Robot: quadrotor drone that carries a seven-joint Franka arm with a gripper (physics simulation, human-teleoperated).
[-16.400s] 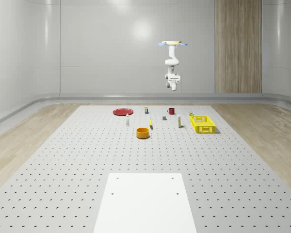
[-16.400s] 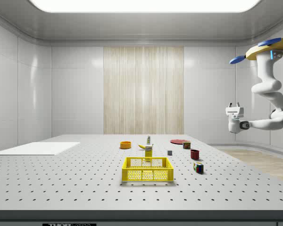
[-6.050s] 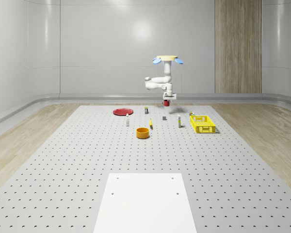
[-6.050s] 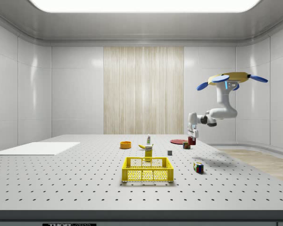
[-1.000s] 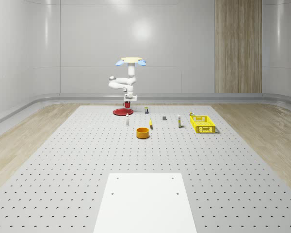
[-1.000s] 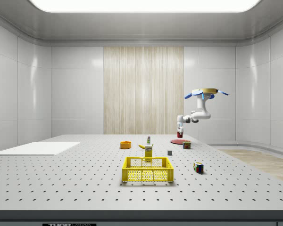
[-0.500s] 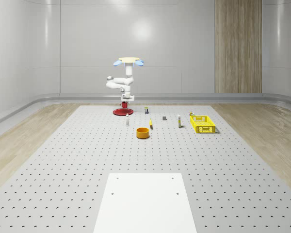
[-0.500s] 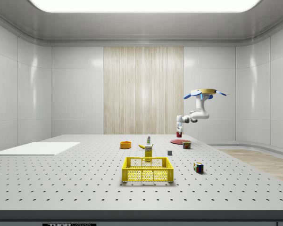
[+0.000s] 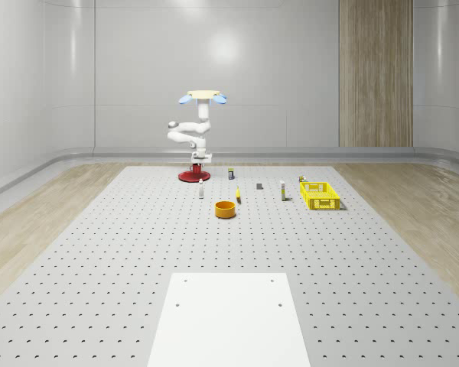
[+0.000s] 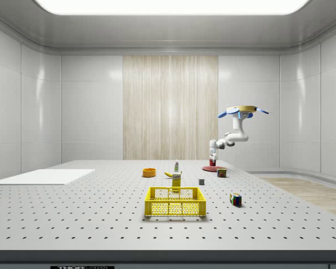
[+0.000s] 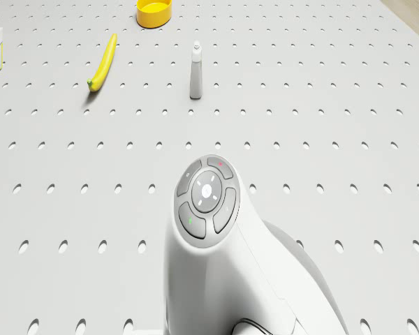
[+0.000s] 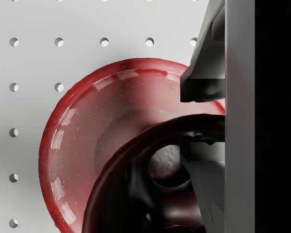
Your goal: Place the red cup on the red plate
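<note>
The red cup (image 12: 150,179), its rim clamped by the gripper (image 12: 203,116), hangs just above the red plate (image 9: 190,177); the drone (image 9: 203,96) hovers above, a white bottle (image 9: 201,191) at the plate's five o'clock.

Whole-scene and side views share the distant table (image 9: 99,252); wrist view looks close.
</note>
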